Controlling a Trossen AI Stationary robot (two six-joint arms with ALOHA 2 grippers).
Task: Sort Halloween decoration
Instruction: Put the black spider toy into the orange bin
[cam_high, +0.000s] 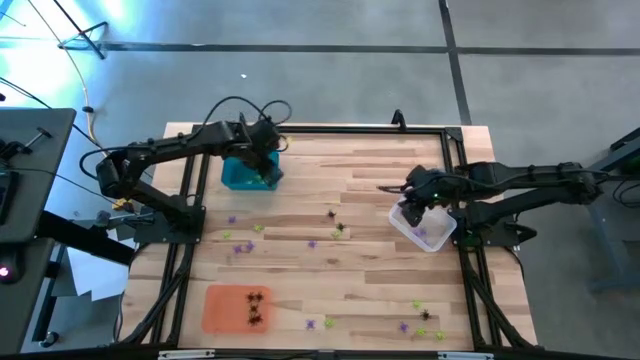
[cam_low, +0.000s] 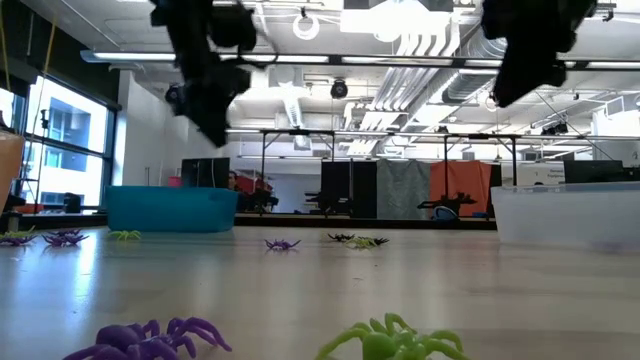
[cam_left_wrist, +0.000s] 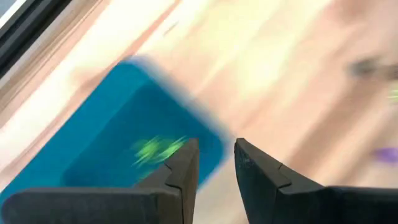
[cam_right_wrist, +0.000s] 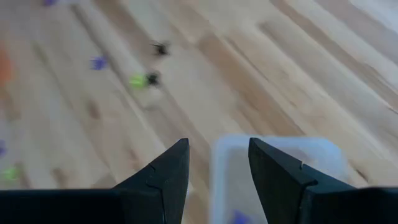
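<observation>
Up in the frame's upper left the left gripper (cam_high: 262, 150) is held parted over the teal tray (cam_high: 236, 178), a yellow-green spider (cam_left_wrist: 155, 149) lying inside, while the right gripper (cam_high: 415, 205), jaws apart and empty, is poised over the clear tray (cam_high: 436, 238) at right.

Wooden table (cam_high: 370, 190), teal tray (cam_high: 248, 176), clear tray (cam_high: 424, 228), orange tray (cam_high: 236, 307) (near edge), scattered spiders (cam_high: 335, 226)

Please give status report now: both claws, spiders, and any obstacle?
Left claw open above teal tray, green spider inside. Right claw open over clear tray. Nothing blocking.
</observation>
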